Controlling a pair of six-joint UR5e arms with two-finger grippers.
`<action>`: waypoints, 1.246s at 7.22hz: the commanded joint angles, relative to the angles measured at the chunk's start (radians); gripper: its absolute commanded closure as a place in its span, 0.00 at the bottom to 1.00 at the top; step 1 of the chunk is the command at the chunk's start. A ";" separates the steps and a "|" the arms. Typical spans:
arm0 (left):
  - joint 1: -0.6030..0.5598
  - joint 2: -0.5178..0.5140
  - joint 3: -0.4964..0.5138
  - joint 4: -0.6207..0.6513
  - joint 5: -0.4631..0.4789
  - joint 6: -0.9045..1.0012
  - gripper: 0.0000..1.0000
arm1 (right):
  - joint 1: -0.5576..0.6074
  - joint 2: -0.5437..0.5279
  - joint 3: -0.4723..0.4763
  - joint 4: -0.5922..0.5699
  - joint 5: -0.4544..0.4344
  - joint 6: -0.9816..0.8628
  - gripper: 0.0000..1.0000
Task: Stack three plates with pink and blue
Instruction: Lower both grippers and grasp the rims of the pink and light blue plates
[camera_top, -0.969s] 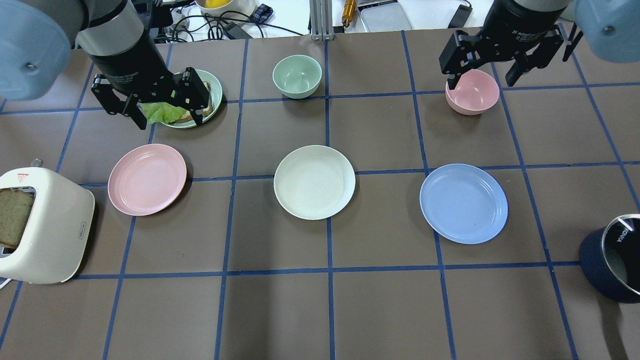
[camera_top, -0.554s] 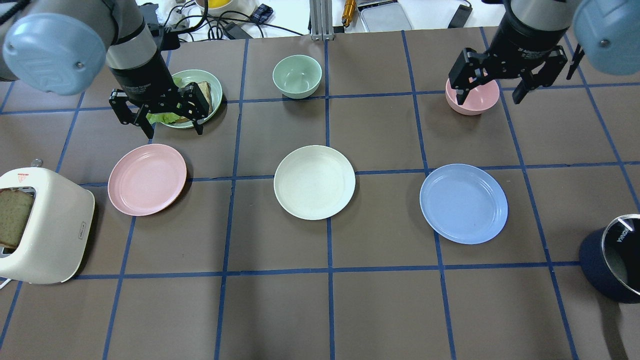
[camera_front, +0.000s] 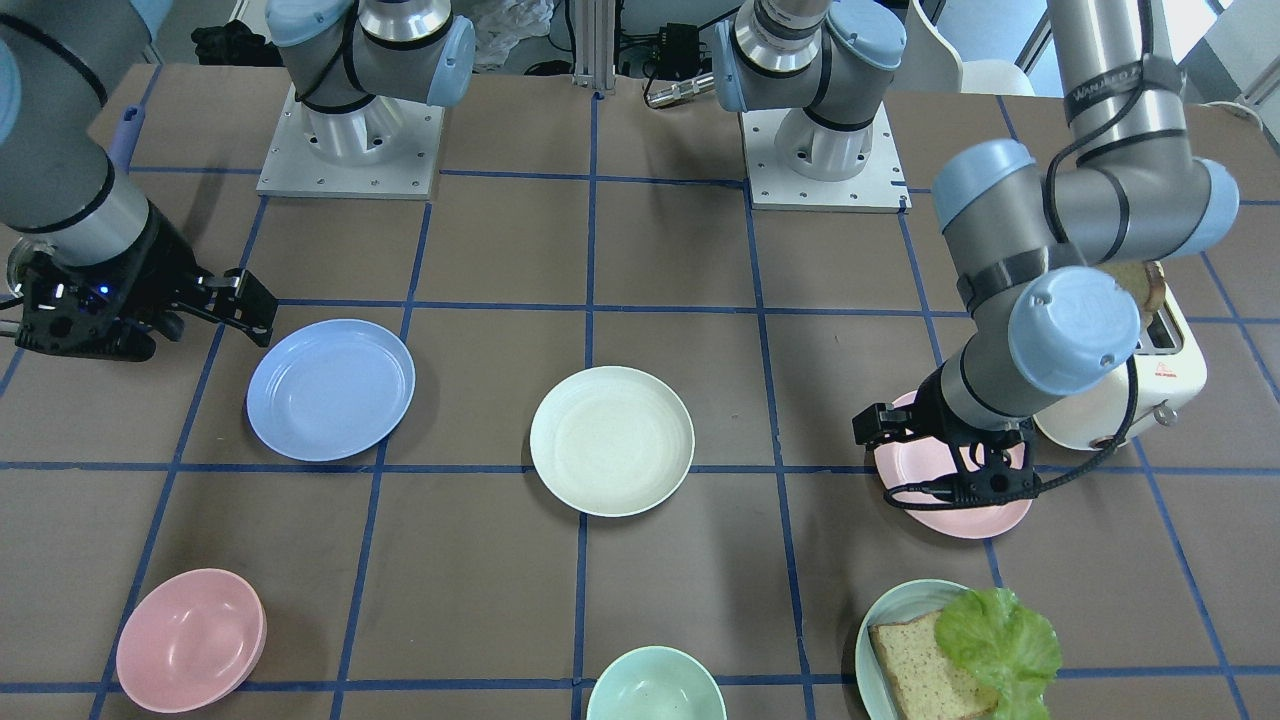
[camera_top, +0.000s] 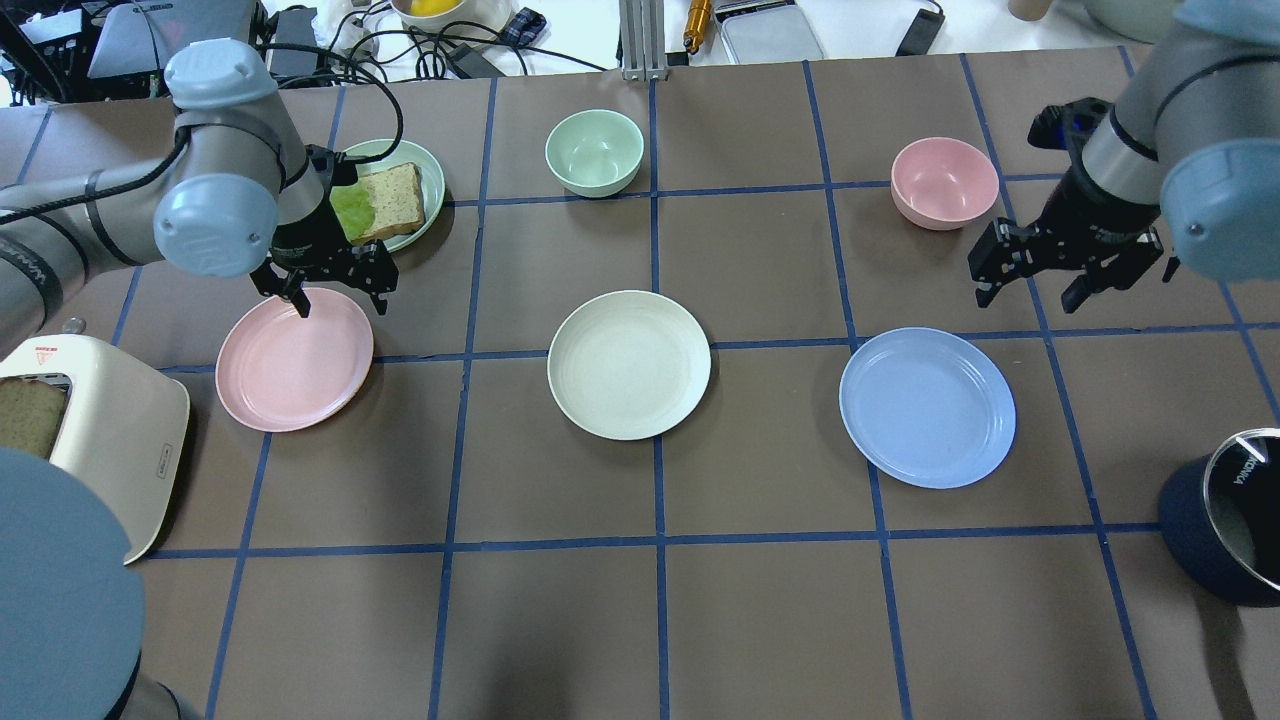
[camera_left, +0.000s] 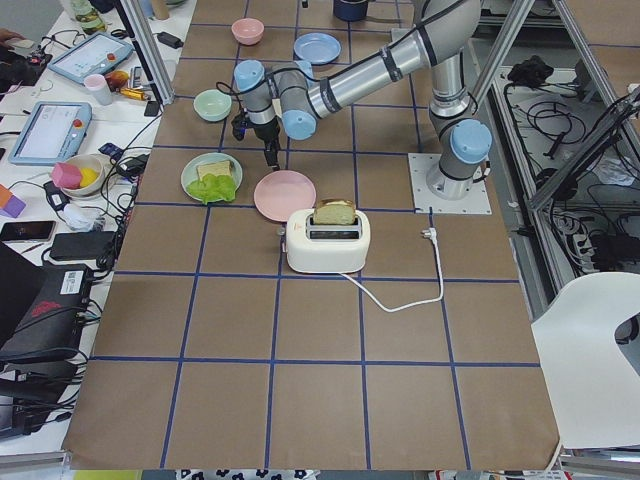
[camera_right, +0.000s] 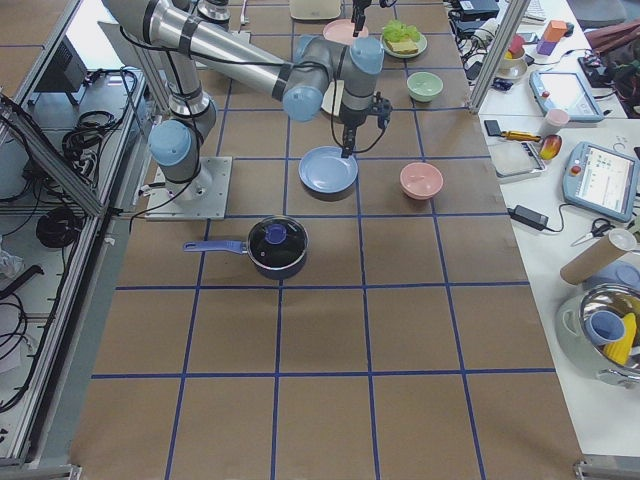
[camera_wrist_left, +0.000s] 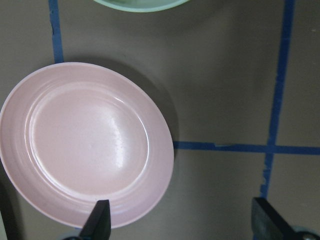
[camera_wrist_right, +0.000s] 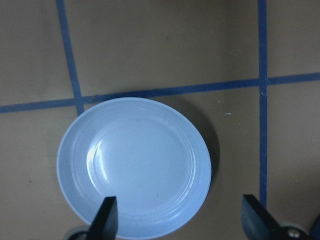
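In the overhead view a toaster (camera_top: 100, 450) stands at the left edge, the pink plate (camera_top: 295, 372) flat just right of it. The left gripper (camera_top: 342, 300) hangs over that plate's upper rim, fingers spread, one over the rim and one past it in its wrist view. The cream plate (camera_top: 629, 365) sits at centre, the blue plate (camera_top: 927, 407) right of centre, all three apart. The right gripper (camera_top: 1028, 298), upper right, is spread too, one finger over the blue plate's edge

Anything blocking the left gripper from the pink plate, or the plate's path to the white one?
Nothing visible. The open left gripper hangs over the pink plate; only bare table lies between that plate and the white plate.
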 joint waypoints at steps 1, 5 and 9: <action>0.000 -0.062 -0.059 0.125 0.001 -0.003 0.45 | -0.051 0.081 0.148 -0.246 0.018 -0.056 0.15; -0.008 -0.053 -0.056 0.130 -0.001 -0.019 0.94 | -0.087 0.189 0.172 -0.275 0.027 -0.099 0.42; -0.131 0.019 -0.015 0.098 0.001 -0.153 1.00 | -0.098 0.151 0.224 -0.277 0.069 -0.128 0.87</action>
